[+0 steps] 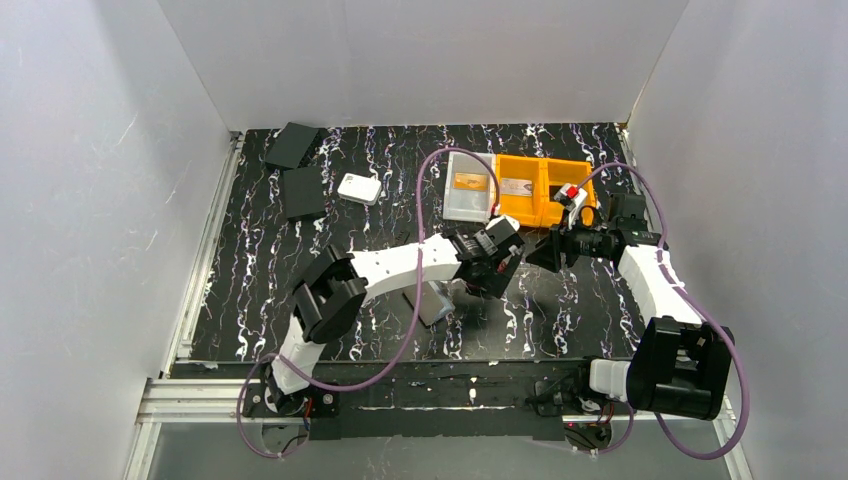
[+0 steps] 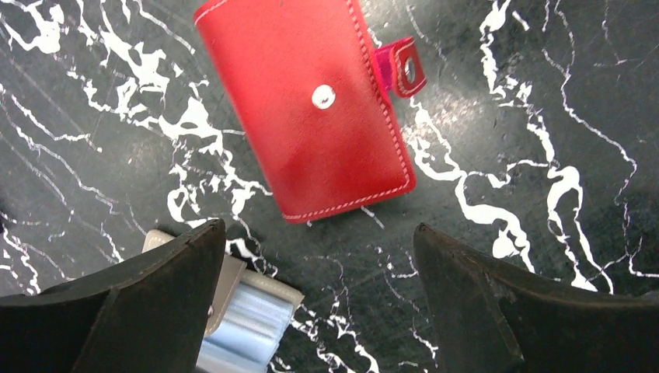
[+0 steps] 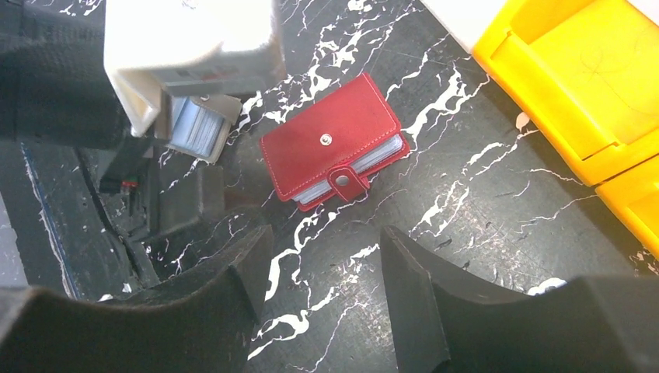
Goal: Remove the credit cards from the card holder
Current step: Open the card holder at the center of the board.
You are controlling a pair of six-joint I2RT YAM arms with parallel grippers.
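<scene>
**Top external view.** Black marbled table [image 1: 260,280]. The left gripper [image 1: 500,258] and right gripper [image 1: 541,250] meet nose to nose at the centre of the frame. The card holder is hidden beneath them here. Above them sit a yellow bin [image 1: 545,205] and, touching its left side, a clear tray [image 1: 468,208] with an orange-gold card [image 1: 470,182] lying in it. A white box [image 1: 359,188] is at upper left.

**Left wrist view.** Card holder [image 2: 311,101]: red leather, covers closed and lying flat, in the upper centre of the frame. Its snap tab [image 2: 404,70] hangs loose at the upper right edge. Left gripper [image 2: 319,233]: fingers [image 2: 132,311] spread wide at the bottom corners with nothing held between them. The card holder lies above the gap and touches neither finger. A grey case [image 2: 252,311] with clear sleeves is partly behind the lower-left finger.

**Right wrist view.** Card holder [image 3: 330,140]: just above centre and tilted, with pale sleeve edges showing between the covers. Whether cards sit inside cannot be told. Right gripper [image 3: 325,241]: fingers [image 3: 435,311] apart at the bottom, with nothing held. The card holder lies just above the gap, clear of both tips. The yellow bin [image 3: 544,85] fills the upper right.
</scene>
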